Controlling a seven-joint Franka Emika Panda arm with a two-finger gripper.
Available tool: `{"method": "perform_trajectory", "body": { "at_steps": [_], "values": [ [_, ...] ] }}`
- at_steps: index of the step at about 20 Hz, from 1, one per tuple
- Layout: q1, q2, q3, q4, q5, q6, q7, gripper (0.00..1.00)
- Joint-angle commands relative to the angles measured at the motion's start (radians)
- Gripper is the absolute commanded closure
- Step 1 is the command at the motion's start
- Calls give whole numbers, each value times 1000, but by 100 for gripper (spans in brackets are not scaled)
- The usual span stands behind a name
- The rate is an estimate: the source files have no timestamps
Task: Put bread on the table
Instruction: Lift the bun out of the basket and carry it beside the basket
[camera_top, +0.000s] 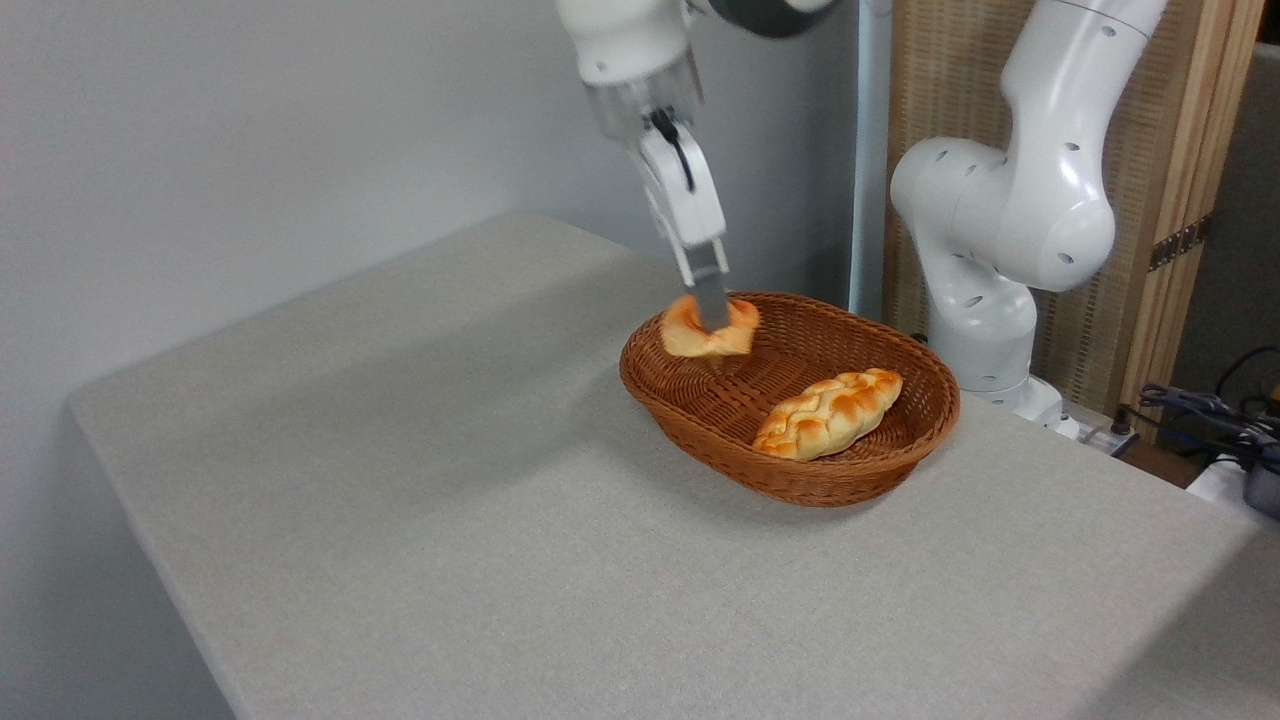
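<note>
Orange-golden bread (708, 330) sits clamped in the gripper (711, 312), raised over the far-left rim of the basket (800, 480) (braided loaf (828, 413) below-right); setting it on the table (420, 480), lower left, remains undone.

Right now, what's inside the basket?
A braided loaf lies in the basket. The gripper holds the bun above its left rim. The near wall hides some floor.

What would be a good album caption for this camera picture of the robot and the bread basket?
Gripper shut on the small round bun, holding it over the woven basket where a braided loaf lies, on the grey table.
</note>
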Motion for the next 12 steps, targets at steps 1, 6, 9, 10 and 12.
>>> {"method": "perform_trajectory", "body": {
  "at_steps": [1, 6, 9, 10, 12],
  "values": [
    [-3, 227, 17, 197, -17, 50, -72, 71],
    [-4, 351, 48, 200, -137, 383, -181, 67],
    [-4, 416, 48, 199, -143, 477, -190, 47],
    [-4, 423, 48, 197, -143, 482, -198, 37],
    [-4, 427, 48, 193, -143, 483, -198, 14]
  ]
}}
